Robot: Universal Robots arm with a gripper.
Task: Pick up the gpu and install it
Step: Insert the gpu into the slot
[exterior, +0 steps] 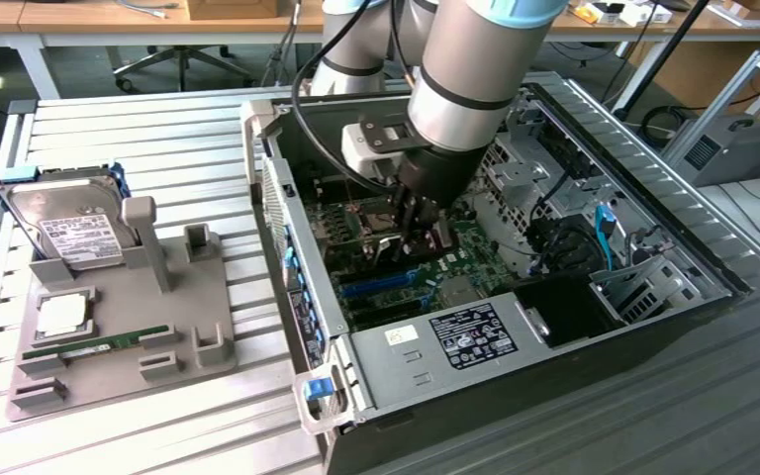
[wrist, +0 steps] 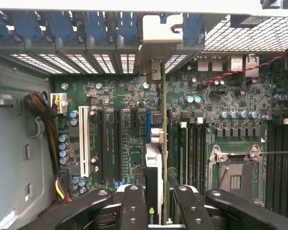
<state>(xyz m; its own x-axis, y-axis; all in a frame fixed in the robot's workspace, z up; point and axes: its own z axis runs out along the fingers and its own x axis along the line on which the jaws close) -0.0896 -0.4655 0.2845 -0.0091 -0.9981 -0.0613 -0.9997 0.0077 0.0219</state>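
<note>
GPU [wrist: 154, 163], wrist view: the card is seen edge-on, clamped between the two black fingers [wrist: 133, 201] of the gripper [wrist: 158, 192], which press against its opposite faces. Its long axis runs straight away from the gripper toward the rear wall of the case. There its silvery end bracket [wrist: 156, 72] meets the row of vented slot covers [wrist: 67, 62] beneath the blue retaining clips [wrist: 62, 24]. A blue expansion slot [wrist: 148, 125] lies just beside the card's line and parallel to it; whether the card's lower edge has entered any slot cannot be told. Two black slots [wrist: 118, 143] and a white slot [wrist: 84, 143] lie parallel on one side, near a cable bundle [wrist: 41, 108]. The memory slots [wrist: 197, 148] and the empty CPU socket [wrist: 235, 178] lie on the other side. The memory slots appear to be the nearest obstruction.

Exterior view: the arm [exterior: 473, 89] reaches down into the open computer case [exterior: 394, 361], with the gripper low over the motherboard [exterior: 466, 267] near the case's middle. On the bench [exterior: 130, 129], at the exterior view's left and well apart from the gripper, a grey fixture [exterior: 209, 327] carries the hard drive [exterior: 70, 223] and the green RAM stick [exterior: 96, 343].
</note>
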